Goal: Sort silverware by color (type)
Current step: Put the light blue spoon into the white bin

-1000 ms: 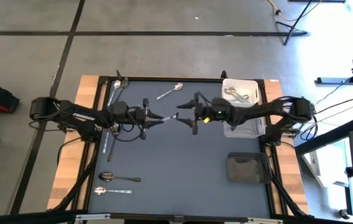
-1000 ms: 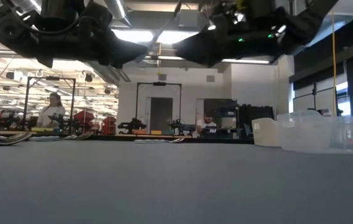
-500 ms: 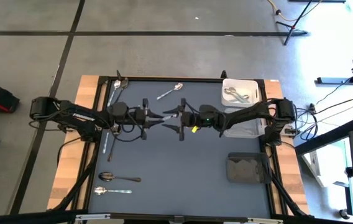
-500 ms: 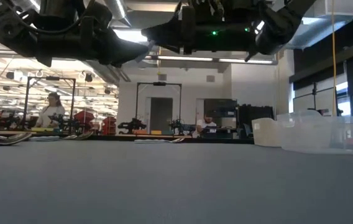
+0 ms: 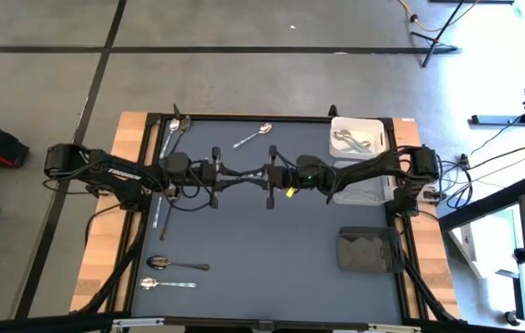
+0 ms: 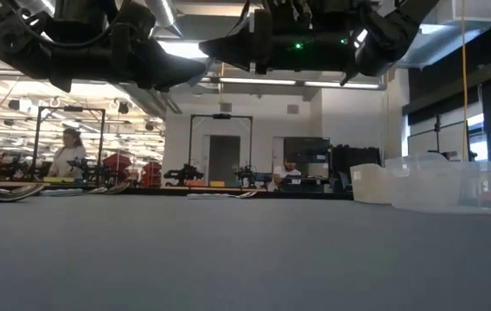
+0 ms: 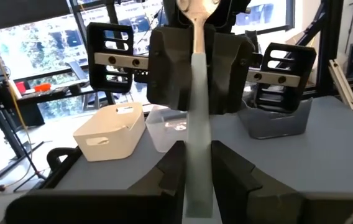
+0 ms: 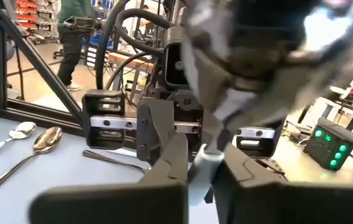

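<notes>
Grey table (image 5: pixel 272 250): both grippers pinch one spoon (image 7: pixel 196 124); bowl in view.

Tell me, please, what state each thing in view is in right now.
Left gripper: jaws shut on the spoon's handle.
Right gripper: jaws shut on the same spoon, near its bowl.
Spoon: held in the air by both grippers.
White bin: upright, holding silverware.
Dark bin: upright.
Loose spoons: lying flat.
</notes>
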Controlling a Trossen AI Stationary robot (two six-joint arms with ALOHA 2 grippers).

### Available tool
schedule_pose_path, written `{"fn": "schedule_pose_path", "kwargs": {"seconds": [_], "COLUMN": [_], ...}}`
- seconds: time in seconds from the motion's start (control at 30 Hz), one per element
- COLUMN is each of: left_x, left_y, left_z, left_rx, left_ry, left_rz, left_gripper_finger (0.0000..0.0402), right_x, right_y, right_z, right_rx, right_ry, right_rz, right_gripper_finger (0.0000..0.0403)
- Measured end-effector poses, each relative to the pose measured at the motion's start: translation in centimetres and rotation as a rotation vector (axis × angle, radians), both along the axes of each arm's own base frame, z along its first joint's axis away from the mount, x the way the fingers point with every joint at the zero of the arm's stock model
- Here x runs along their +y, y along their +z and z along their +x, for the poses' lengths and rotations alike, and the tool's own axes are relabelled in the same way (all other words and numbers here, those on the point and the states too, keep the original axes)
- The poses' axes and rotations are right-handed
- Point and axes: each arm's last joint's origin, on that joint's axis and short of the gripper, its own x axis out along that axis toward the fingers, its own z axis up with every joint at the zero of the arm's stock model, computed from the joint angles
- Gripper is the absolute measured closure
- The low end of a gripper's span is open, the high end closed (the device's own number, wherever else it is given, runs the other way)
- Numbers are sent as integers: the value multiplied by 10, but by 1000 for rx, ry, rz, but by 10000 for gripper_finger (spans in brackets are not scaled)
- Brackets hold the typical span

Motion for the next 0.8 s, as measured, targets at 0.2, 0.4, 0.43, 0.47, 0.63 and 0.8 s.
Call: {"fn": "schedule_pose_path", "kwargs": {"seconds": [0.2,0.4,0.43,0.47,0.63,0.8], "left_x": [0,4,5,6,12,19], "left_y": [0,0,0,-1,-7,-8], "left_z": [0,-1,-1,-1,-2,-4], "left_rx": [1,-3,-3,2,61,71], "left_ry": [1,14,17,20,98,148], "left_rz": [-36,-85,-85,-86,-137,-154], "left_gripper_finger": [330,266,257,250,238,239], "right_x": [-1,-4,-4,-6,-13,-17], "right_y": [-1,-1,-1,-1,4,12], "right_z": [0,0,0,0,-8,-19], "right_rx": [6,8,9,14,125,223], "right_ry": [-19,-34,-35,-44,-179,-351], "right_rz": [-11,-21,-18,-16,-34,-67], "right_gripper_finger": [371,394,393,390,383,392]}}
